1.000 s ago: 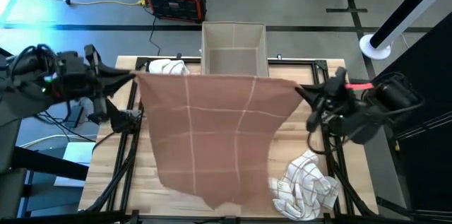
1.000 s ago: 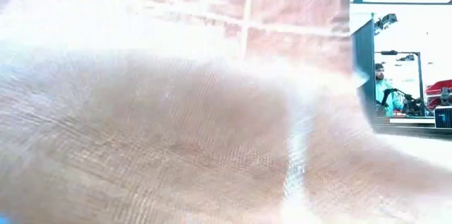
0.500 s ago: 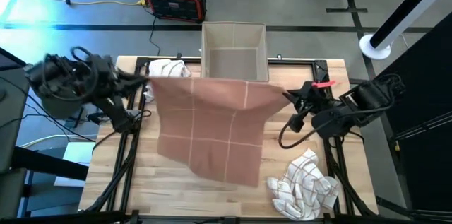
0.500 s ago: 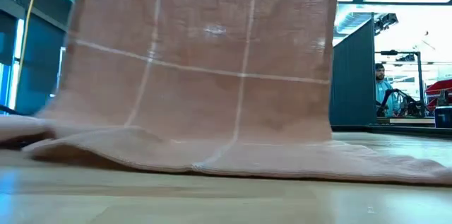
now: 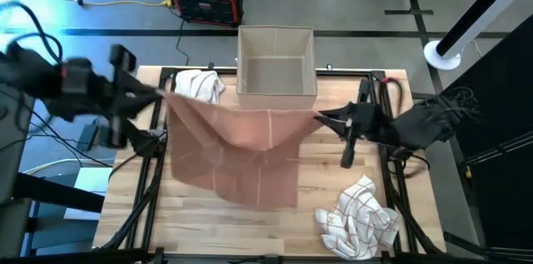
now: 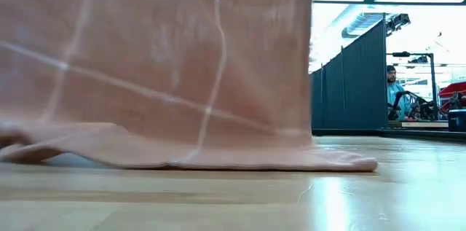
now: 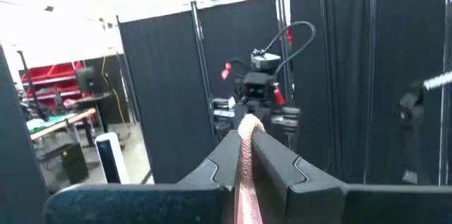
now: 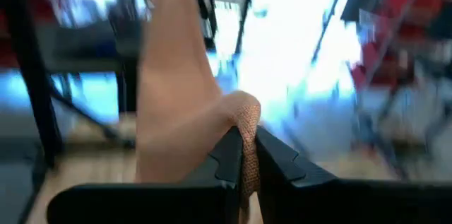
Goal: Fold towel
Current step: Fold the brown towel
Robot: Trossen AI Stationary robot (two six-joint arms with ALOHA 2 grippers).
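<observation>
Pale wood-plank table [image 5: 350, 160], black frame rails. Pink woven towel [image 5: 241, 143] with thin white grid lines hangs slack between both grippers, sagging in the middle, lower hem pooled on the wood. Left gripper [image 5: 160, 93] fingers pinch one top corner; right gripper [image 5: 323, 118] fingers pinch the other. Crumpled white checked cloth [image 5: 360, 218] near the right front; another white cloth [image 5: 198, 83] beside an open cardboard box [image 5: 276, 62].
</observation>
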